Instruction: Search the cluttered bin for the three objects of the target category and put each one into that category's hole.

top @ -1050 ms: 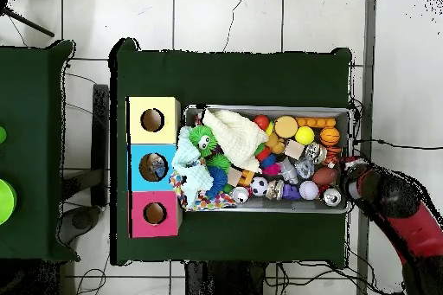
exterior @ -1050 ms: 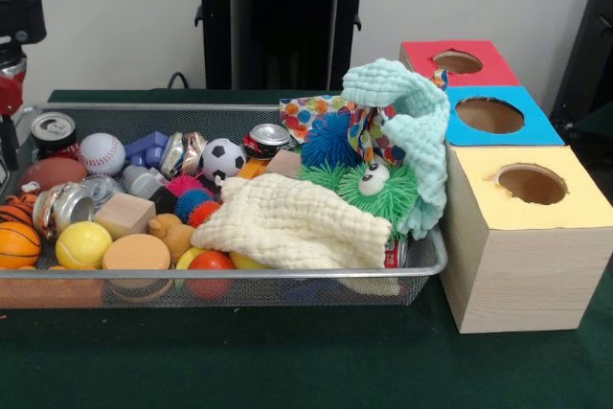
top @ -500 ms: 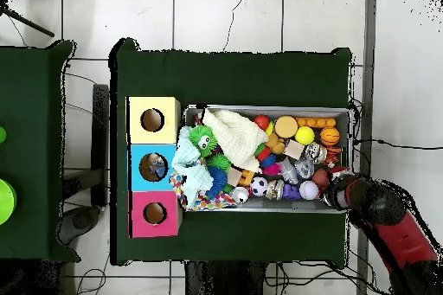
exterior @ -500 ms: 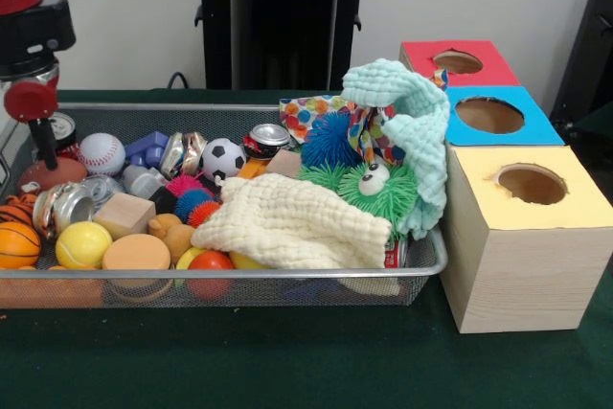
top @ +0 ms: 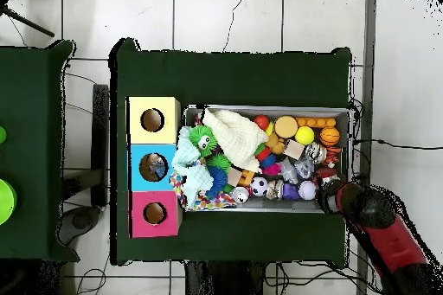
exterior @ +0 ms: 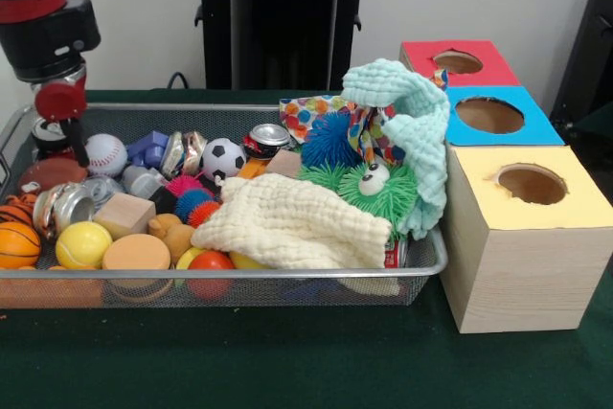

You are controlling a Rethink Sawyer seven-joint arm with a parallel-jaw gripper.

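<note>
A wire bin (exterior: 239,273) holds mixed clutter: a baseball (exterior: 102,153), a soccer ball (exterior: 222,157), a yellow ball (exterior: 82,244), a basketball (exterior: 16,244), drink cans (exterior: 267,139), wooden blocks (exterior: 123,215) and spiky rubber balls (exterior: 329,141). A cream cloth (exterior: 292,224) and a mint cloth (exterior: 412,122) lie over the right part. My gripper (exterior: 75,146) hangs over the bin's back left corner, just left of the baseball and in front of a can (exterior: 48,129). In the overhead view the gripper (top: 333,196) is at the bin's lower right corner.
Three boxes with round holes stand in a row right of the bin: red (exterior: 421,53) at the back, blue (exterior: 536,126) in the middle, yellow-topped wood (exterior: 479,174) in front. A green spiky toy with eyes (exterior: 374,189) lies near the mint cloth.
The arm has swung from outside the bin's left edge to over its back left corner, toward the baseball. Nothing in the bin has moved.
</note>
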